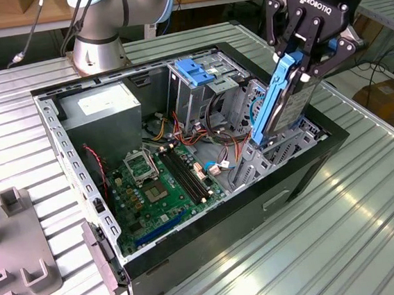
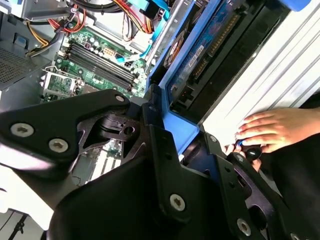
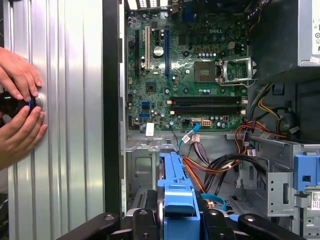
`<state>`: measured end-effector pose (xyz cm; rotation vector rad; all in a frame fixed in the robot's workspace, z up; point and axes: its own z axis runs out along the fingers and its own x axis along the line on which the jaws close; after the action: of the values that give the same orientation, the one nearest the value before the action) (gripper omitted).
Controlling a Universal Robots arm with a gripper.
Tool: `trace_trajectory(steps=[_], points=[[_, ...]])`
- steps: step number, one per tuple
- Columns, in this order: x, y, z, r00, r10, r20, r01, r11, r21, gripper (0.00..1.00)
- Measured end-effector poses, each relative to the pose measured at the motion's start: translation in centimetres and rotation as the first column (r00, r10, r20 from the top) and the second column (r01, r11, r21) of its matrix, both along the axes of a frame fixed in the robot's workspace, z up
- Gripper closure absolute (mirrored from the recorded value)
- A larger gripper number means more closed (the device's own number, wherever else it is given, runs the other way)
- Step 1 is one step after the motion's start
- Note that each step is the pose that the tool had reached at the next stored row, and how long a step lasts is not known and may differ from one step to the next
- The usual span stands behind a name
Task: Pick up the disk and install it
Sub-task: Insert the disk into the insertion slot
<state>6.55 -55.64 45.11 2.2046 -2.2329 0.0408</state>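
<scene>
Blue plastic frames the disk (image 1: 285,107), and we see the claw (image 1: 304,64) clenched on its upper end, black fingers (image 1: 274,32) pressing on either side. The disk stands on edge with its long axis steeply tilted. The gripped end is high, and the free end points down and away from the claw, slanting toward the exterior view's left into the open computer case (image 1: 192,242). That lower end sits among the bare metal bay (image 1: 284,147) just beneath the claw, at a corner of the case; we cannot tell whether it touches the metal.

In the second wrist view the disk (image 2: 200,67) runs straight out ahead of the claw (image 2: 175,142). In the first wrist view we meet its blue rail (image 3: 175,192) edge-on, aimed from the claw (image 3: 175,227) toward the green motherboard (image 3: 190,75), with coloured cables (image 3: 220,165) lying between.

Well beyond the claw stands the tall drive cage (image 1: 194,85), topped by a blue bracket (image 1: 193,70). The case lies on its side on a ribbed metal worktop (image 1: 318,247). Outside the case wall, off to the claw's side, one hand (image 3: 17,75) and a second hand (image 3: 20,135) rest on that worktop.
</scene>
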Motion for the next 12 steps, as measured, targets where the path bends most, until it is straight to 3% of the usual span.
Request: trace_trajectory(steps=[12], points=[[0.02, -0.02, -0.84, 1.0000, -0.009, 0.0000, 0.009, 1.0000, 0.0000, 0.63]])
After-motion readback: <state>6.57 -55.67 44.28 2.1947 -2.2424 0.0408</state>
